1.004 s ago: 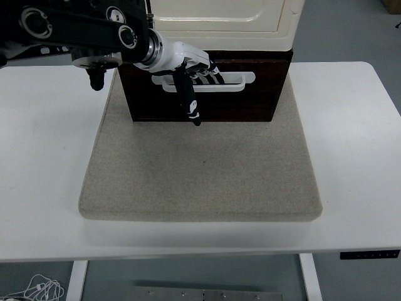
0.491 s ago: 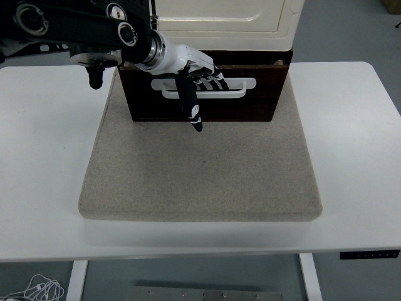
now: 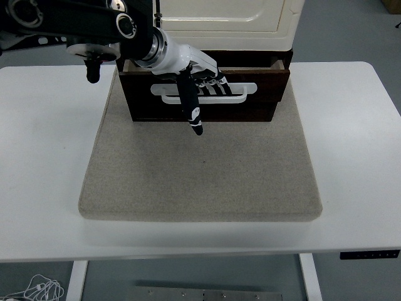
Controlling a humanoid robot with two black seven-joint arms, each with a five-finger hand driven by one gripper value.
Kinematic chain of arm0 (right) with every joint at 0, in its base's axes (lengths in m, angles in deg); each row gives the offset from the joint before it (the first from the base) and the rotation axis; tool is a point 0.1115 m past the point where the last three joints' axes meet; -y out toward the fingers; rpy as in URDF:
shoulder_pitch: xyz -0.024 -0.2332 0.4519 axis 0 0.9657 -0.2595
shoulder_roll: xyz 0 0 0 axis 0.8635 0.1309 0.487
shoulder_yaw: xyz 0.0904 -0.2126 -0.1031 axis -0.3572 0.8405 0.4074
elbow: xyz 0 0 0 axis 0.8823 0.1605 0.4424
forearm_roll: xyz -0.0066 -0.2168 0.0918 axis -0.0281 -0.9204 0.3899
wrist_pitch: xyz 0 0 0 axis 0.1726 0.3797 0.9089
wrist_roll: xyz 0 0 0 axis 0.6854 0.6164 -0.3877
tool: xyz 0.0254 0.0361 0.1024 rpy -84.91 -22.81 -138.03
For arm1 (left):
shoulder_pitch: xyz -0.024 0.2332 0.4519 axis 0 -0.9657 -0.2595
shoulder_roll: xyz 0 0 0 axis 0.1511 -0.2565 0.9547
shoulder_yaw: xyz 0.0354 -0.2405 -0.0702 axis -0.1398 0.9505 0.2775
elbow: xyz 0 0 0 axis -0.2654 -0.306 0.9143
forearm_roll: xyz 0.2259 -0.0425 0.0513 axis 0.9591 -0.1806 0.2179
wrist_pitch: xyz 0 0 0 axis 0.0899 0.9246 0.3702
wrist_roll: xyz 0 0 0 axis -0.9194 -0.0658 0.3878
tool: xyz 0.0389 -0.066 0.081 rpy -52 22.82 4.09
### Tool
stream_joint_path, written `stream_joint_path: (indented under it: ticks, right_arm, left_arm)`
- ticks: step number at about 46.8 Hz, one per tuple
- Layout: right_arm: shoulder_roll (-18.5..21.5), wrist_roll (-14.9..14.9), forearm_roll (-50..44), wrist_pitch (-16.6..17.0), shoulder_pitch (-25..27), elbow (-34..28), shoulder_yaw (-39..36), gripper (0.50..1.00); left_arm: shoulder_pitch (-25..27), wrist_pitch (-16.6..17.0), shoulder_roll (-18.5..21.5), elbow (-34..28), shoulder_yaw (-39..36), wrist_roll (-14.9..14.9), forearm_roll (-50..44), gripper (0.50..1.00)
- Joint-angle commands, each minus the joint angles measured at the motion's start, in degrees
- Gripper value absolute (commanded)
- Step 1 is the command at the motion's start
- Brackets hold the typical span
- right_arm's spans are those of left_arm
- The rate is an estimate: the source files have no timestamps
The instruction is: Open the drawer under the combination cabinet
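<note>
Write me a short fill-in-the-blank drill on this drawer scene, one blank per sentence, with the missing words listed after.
1. The left hand has its fingers hooked through the drawer's white ____.
2. The dark wooden drawer sits under a ____-coloured cabinet.
3. The cabinet stands on a grey ____ that lies on the white table.
4. The thumb points ____, in front of the drawer's face.

Missing words: handle; cream; mat; down

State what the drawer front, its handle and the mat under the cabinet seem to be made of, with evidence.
Drawer front: probably dark stained wood, brown with a slight sheen. Handle: smooth white, likely plastic or painted metal. Mat: beige felt or similar fabric, matte and fuzzy-looking.
</note>
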Motion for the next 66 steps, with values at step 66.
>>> stream_joint_path:
  ticks: [66]
  right_arm:
    - [0.0,0.0,0.0,0.0,0.0,0.0,0.0,0.926]
  left_arm:
    - [3.5,-9.7,0.6,-0.1,2.6,0.4,0.0,1.0]
